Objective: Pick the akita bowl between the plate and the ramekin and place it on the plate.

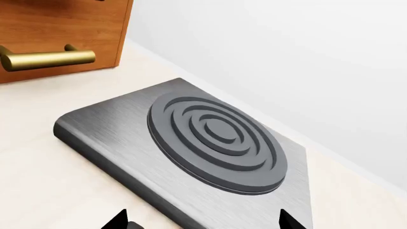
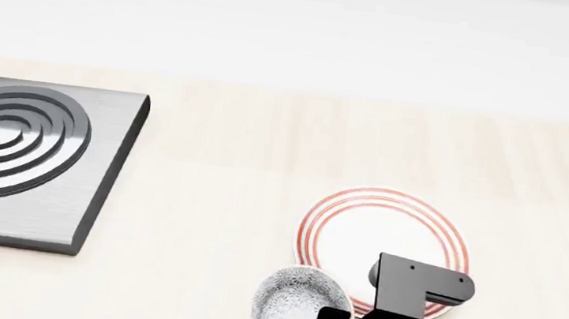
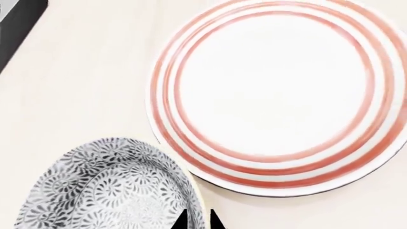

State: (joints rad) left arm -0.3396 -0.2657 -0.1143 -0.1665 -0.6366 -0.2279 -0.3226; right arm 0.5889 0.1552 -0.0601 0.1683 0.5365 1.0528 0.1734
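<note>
The akita bowl (image 3: 108,191), white with a dense grey-black pattern, sits just beside the plate (image 3: 270,90), a flat white plate with red rings. My right gripper (image 3: 198,220) has its two dark fingertips close together astride the bowl's rim on the side toward the plate, shut on it. In the head view the bowl (image 2: 300,298) lies at the plate's (image 2: 368,224) near-left edge, with my right arm (image 2: 395,314) covering part of both. The ramekin is not clearly in view. My left gripper (image 1: 203,220) hangs open over the hob's corner, holding nothing.
A brushed-metal hob (image 2: 102,180) with a ringed grey burner (image 2: 6,142) lies at the left of the pale counter. The left wrist view shows a wooden cabinet (image 1: 57,28) with a brass handle (image 1: 45,58) and a white wall (image 1: 286,62) behind the hob.
</note>
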